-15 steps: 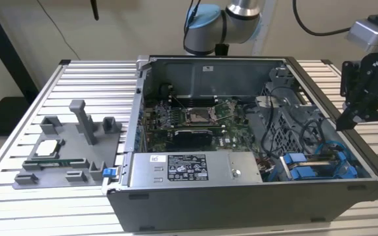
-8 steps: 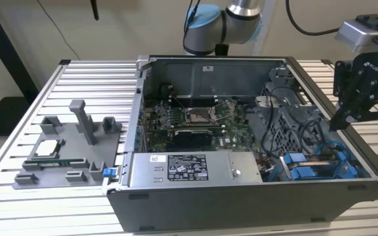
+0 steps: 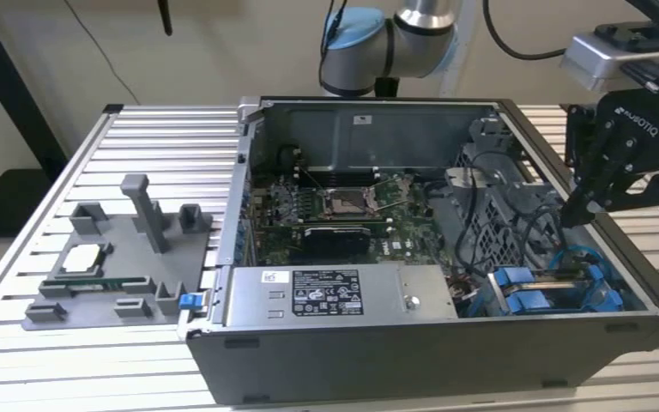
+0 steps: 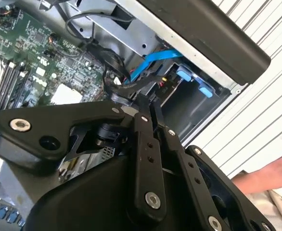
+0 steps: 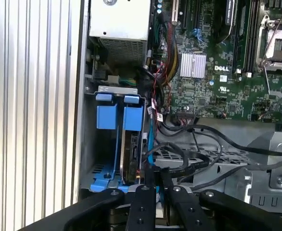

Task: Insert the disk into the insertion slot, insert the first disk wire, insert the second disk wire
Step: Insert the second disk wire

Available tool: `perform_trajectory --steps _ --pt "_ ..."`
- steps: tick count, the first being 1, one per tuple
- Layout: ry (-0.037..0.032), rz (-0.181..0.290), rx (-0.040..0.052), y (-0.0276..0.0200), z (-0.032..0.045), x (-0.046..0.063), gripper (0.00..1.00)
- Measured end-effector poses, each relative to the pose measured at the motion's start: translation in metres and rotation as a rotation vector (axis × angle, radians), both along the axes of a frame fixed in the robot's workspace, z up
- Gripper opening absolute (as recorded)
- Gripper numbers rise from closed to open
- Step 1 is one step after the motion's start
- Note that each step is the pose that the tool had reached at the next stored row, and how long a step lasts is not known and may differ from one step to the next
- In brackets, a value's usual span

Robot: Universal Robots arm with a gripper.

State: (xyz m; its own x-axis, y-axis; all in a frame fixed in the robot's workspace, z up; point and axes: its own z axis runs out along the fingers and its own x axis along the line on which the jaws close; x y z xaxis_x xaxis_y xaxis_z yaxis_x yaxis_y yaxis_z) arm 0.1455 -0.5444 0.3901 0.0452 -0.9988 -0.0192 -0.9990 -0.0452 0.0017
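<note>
1. The disk [image 5: 133,120] sits in the insertion slot [image 5: 113,90], standing on its edge just beside a second blue carrier [image 5: 106,117].
2. Its long axis runs along the side wall of the computer case [image 3: 421,360]. Its blue front faces the power-supply box [image 3: 421,292], and its far end points toward the gripper [image 5: 156,175].
3. The gripper is closed, with its fingertips almost meeting. It is at a black wire [image 5: 179,166], near a light-blue wire [image 5: 149,144], at the far end of the disk. We cannot tell whether it pinches the black wire.
4. The power-supply box carries a white label with small print.
5. A person's hand [image 4: 271,173] is over the slatted surface [image 4: 266,110], outside the case.
</note>
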Motion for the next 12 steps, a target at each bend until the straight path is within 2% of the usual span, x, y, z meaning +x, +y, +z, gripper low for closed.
perform_trajectory --steps 8,12 --pt "-0.0231 0.0 0.0043 -0.0001 0.0001 -0.015 0.0" --pt "-0.0264 0.0 0.0053 -0.0001 0.0001 -0.017 0.0"
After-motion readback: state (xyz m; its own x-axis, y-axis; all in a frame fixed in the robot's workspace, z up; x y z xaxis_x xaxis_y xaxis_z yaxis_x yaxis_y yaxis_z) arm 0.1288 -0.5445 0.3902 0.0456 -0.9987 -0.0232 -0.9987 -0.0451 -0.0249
